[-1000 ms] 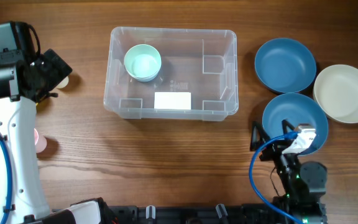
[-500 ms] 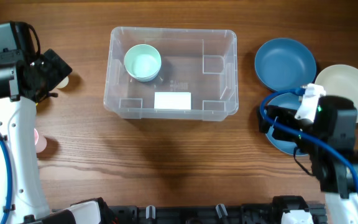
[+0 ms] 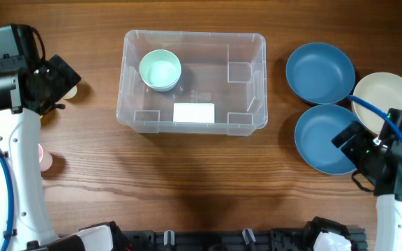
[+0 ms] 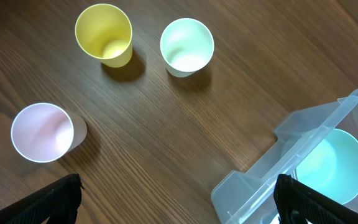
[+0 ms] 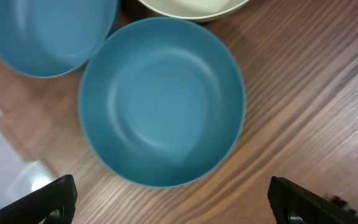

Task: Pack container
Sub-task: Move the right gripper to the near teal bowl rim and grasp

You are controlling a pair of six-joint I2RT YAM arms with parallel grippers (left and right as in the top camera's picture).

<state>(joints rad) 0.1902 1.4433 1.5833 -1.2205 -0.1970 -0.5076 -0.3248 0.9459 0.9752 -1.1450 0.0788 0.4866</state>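
The clear container (image 3: 246,97) stands at the table's back middle, with a white label (image 3: 194,112) on its base and a mint bowl (image 3: 160,70) in its back left corner. My left gripper (image 3: 63,77) hangs open and empty left of the container. In the left wrist view its jaws (image 4: 182,205) are above bare wood, with the container's corner (image 4: 272,171) and the mint bowl (image 4: 337,165) at the right. My right gripper (image 3: 352,148) is open and empty at the near blue bowl's (image 3: 324,136) right edge. In the right wrist view its jaws (image 5: 173,202) are just off this bowl (image 5: 160,102).
A second blue bowl (image 3: 320,72) and a cream bowl (image 3: 389,97) lie right of the container. A yellow cup (image 4: 104,34), a mint cup (image 4: 186,46) and a pink cup (image 4: 41,132) stand on the wood at the left. The pink cup (image 3: 45,159) also shows overhead.
My right arm has risen from the near blue bowl's front left side and swung right; it now hangs by the near blue bowl's right side. The left arm has not moved.
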